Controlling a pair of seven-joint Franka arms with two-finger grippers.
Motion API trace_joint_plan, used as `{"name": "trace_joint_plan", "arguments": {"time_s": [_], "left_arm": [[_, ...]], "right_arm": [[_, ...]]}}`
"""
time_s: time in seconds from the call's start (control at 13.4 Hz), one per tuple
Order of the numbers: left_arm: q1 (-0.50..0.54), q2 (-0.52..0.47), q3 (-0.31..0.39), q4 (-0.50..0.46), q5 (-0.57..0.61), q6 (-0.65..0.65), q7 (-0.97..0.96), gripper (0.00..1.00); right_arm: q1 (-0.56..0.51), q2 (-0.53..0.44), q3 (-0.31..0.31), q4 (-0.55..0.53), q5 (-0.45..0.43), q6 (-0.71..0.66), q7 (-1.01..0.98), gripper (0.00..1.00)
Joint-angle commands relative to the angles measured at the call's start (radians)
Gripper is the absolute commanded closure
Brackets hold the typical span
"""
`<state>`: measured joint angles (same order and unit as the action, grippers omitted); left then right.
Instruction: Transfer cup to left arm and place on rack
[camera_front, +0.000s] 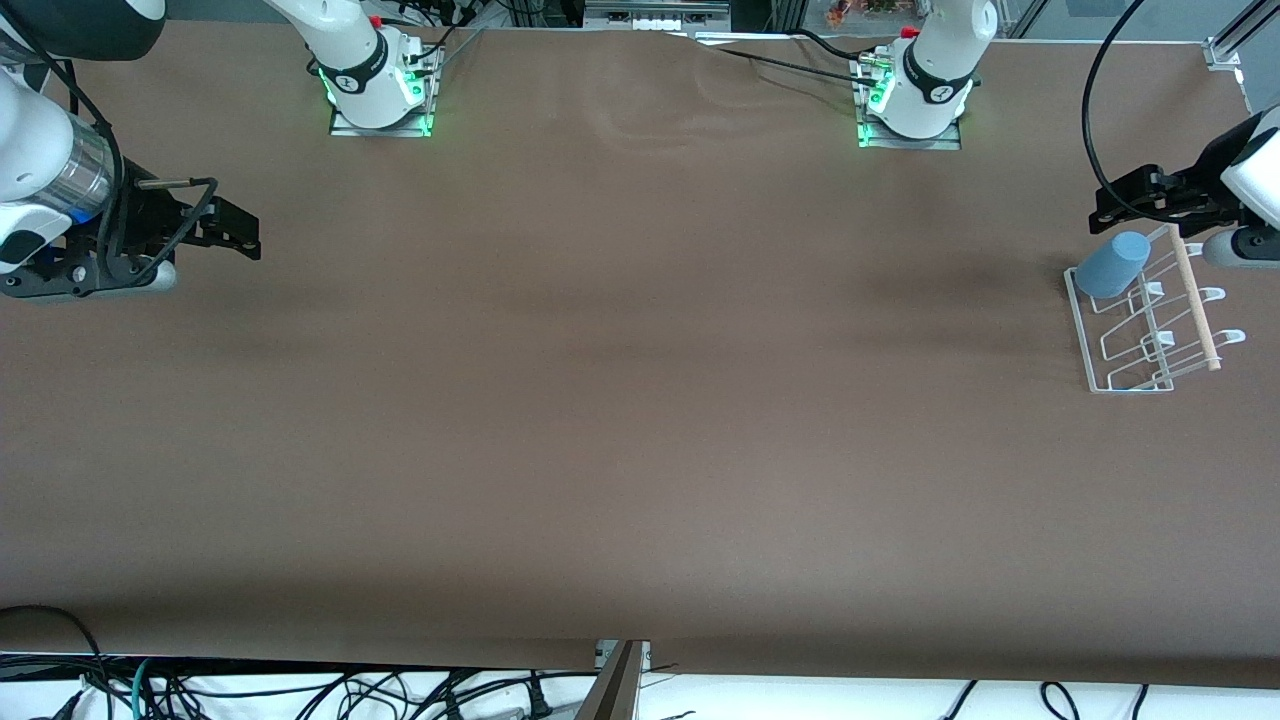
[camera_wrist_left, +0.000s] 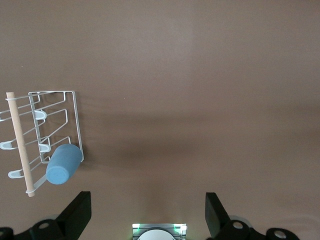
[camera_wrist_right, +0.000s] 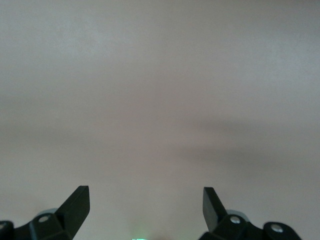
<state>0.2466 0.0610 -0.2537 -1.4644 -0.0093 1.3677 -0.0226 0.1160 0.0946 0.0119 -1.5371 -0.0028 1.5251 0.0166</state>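
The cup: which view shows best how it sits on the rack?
The left wrist view shows it best: the cup lies tilted on the rack, at one end, beside the dowel, and nothing covers it. The front view shows the cup small at the table's edge. The right wrist view shows only bare table.

The rack (camera_front: 1145, 325) sits on the table (camera_front: 620, 400) at the left arm's end, about three o'clock from the table's middle in the front view. The cup (camera_front: 1113, 265) rests tilted on the rack, at the end farther from the front camera, around eleven o'clock from the rack's centre.
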Motion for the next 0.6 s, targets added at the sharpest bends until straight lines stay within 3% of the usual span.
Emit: {"name": "trace_joint_plan", "arguments": {"time_s": [0.0,0.07,0.22,0.52], "left_arm": [[-0.027,0.028,0.001,0.053,-0.015,-0.033,-0.027,0.0],[-0.091,0.022,0.028,0.052,-0.008,-0.045,-0.033,0.0],[-0.263,0.02,0.207,0.049,-0.009,-0.058,-0.025,0.0],[-0.253,-0.004,0.235,0.012,-0.018,-0.059,-0.019,0.0]], "right_arm": [[-0.012,-0.001,0.003,0.006,0.018,0.003,-0.024,0.0],[-0.012,-0.001,0.003,0.006,0.018,0.003,-0.024,0.0],[-0.012,-0.001,0.003,0.006,0.018,0.003,-0.024,0.0],[-0.012,-0.001,0.003,0.006,0.018,0.004,-0.024,0.0]]}}
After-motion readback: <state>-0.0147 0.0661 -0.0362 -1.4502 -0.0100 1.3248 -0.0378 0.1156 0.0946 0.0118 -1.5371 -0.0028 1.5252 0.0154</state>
